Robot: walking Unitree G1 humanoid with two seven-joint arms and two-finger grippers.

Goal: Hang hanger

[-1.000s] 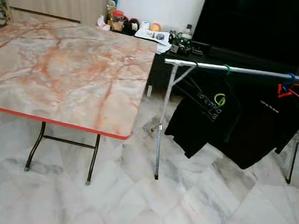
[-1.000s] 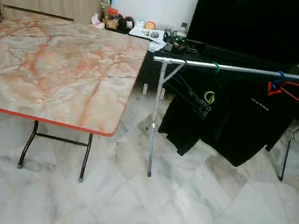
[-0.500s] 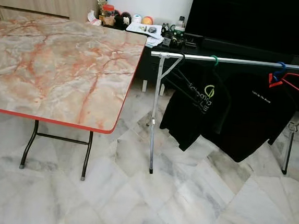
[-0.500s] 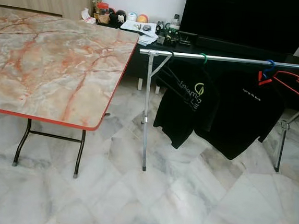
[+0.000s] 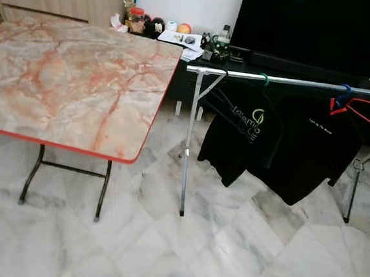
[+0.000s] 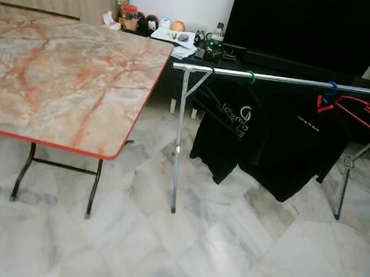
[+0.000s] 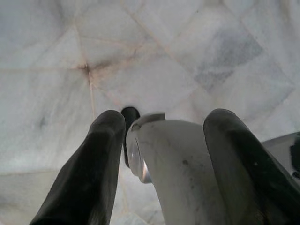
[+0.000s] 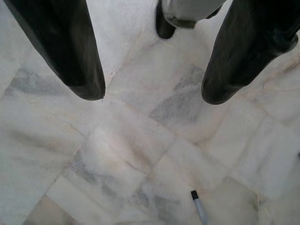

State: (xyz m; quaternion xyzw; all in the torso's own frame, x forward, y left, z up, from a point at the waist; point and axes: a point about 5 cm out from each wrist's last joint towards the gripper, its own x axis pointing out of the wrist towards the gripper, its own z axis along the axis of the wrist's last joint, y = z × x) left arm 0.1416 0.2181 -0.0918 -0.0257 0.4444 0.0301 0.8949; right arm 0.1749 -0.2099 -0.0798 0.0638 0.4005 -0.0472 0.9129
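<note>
Between the table's red edge (image 5: 74, 149) and the clothes rail (image 5: 293, 82), open marble floor (image 5: 181, 255); both tools (image 7: 159, 154) (image 8: 152, 91) hang spread apart.

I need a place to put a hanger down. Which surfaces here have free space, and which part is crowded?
The marble-pattern table has a bare top across its visible width, up to the red edge. On the rail, a bare stretch lies between the green hook and the blue hook. The dark cabinet behind is crowded with small items.

black shirt (image 5: 240, 140) | green-white logo, lettering blurred (nothing legible)
</note>
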